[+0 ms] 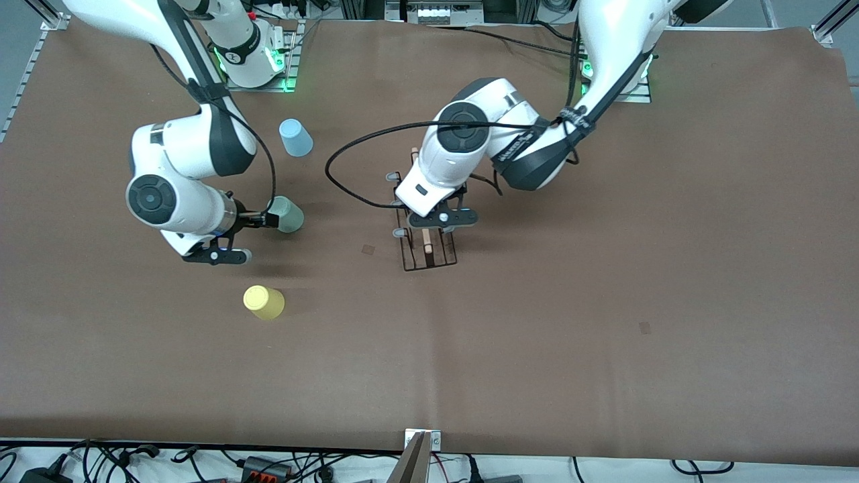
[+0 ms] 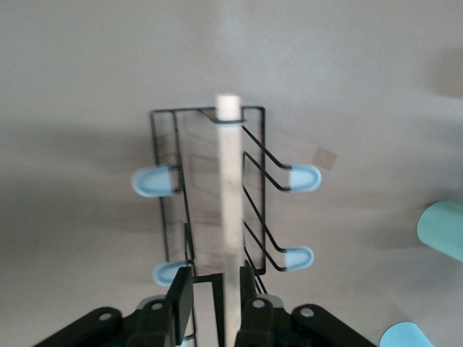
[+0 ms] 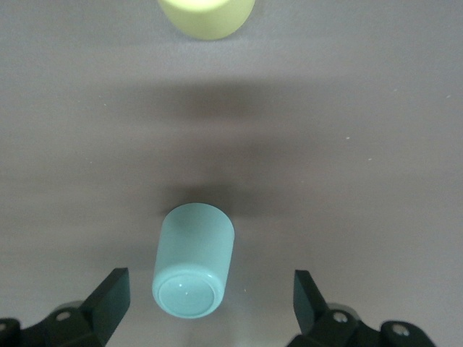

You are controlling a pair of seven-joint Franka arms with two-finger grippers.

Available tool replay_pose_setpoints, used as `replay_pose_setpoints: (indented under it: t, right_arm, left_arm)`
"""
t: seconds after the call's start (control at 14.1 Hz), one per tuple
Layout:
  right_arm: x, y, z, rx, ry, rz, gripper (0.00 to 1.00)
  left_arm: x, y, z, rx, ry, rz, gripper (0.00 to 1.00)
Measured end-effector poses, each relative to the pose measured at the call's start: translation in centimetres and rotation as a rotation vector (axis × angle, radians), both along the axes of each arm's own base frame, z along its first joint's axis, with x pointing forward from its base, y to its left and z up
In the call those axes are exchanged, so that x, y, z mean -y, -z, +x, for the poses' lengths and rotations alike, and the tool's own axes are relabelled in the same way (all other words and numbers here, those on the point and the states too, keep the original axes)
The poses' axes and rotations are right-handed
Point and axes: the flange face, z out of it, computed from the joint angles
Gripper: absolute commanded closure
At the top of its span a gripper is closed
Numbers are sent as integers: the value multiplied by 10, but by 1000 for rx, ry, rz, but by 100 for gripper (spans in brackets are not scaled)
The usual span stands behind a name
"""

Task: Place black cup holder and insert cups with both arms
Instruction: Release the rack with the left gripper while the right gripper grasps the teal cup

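The black cup holder (image 1: 429, 258) stands on the table's middle, its wooden rod handle (image 2: 229, 181) on top and light-blue-tipped pegs (image 2: 304, 178) sticking out both sides. My left gripper (image 1: 433, 225) is low over it. Its jaws (image 2: 213, 278) straddle the rod, one finger against it and a gap at the other, so it is open. The pale green cup (image 1: 290, 215) stands upside down toward the right arm's end. My right gripper (image 1: 272, 218) is wide open above it (image 3: 210, 285), fingers apart from the cup (image 3: 194, 264). The light blue cup (image 1: 295, 137) and the yellow cup (image 1: 264, 302) stand nearby.
The yellow cup shows in the right wrist view (image 3: 206, 14), nearer to the front camera than the green cup. The green cup (image 2: 443, 228) and blue cup (image 2: 405, 336) show in the left wrist view. A small square mark (image 1: 368, 249) lies on the brown table cover.
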Motion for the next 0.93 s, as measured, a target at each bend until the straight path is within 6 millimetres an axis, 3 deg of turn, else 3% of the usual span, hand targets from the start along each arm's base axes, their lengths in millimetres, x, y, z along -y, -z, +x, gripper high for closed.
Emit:
replay_pose_setpoints:
  t: [0.14, 0.43, 0.78, 0.85, 0.93]
  right_arm:
    - [-4, 13, -9, 2, 10, -4, 0]
    - [-7, 30, -23, -36, 24, -2, 0]
    - [-18, 45, -34, -75, 60, 41, 0]
    - [-20, 49, -35, -80, 57, 39, 0]
    - [-21, 53, -36, -86, 57, 37, 0]
  left_arm:
    - [-24, -26, 17, 7, -35, 12, 61]
    - [-99, -73, 58, -14, -96, 62, 56]
    - [-239, -115, 103, -28, -105, 101, 47]
    - [-269, -122, 109, -27, -95, 102, 41]
    - [-302, -132, 116, -19, -76, 98, 17]
